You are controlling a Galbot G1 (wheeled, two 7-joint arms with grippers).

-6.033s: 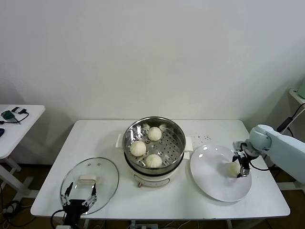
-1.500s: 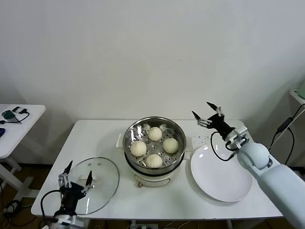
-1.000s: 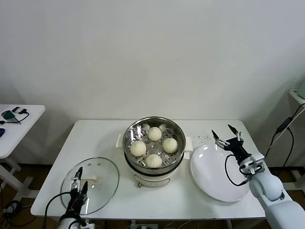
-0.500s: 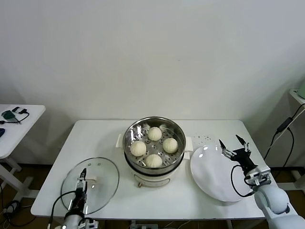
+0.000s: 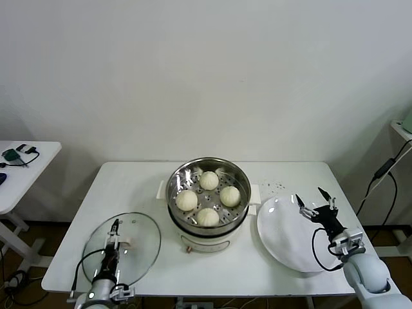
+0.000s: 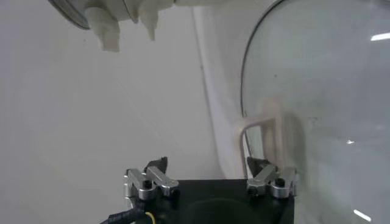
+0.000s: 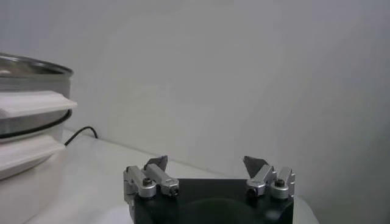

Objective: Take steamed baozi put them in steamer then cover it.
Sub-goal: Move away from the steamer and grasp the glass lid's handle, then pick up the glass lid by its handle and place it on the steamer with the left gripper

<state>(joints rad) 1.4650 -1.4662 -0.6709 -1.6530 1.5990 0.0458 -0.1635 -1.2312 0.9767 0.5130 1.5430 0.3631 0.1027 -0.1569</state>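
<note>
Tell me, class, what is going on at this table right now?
Four baozi sit in the steamer, which has no cover on. The lid lies flat on the table to the steamer's left. The left gripper is at the lid's handle, jaws open, nothing gripped yet. The right gripper hangs open over the empty plate, holding nothing. What is left is covering the steamer.

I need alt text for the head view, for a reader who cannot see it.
Four steamed baozi sit in the open steamer mid-table. The left gripper is at the handle of the cover, which lies flat on the table to the left; the right gripper, open, hovers over an empty white plate.
</note>
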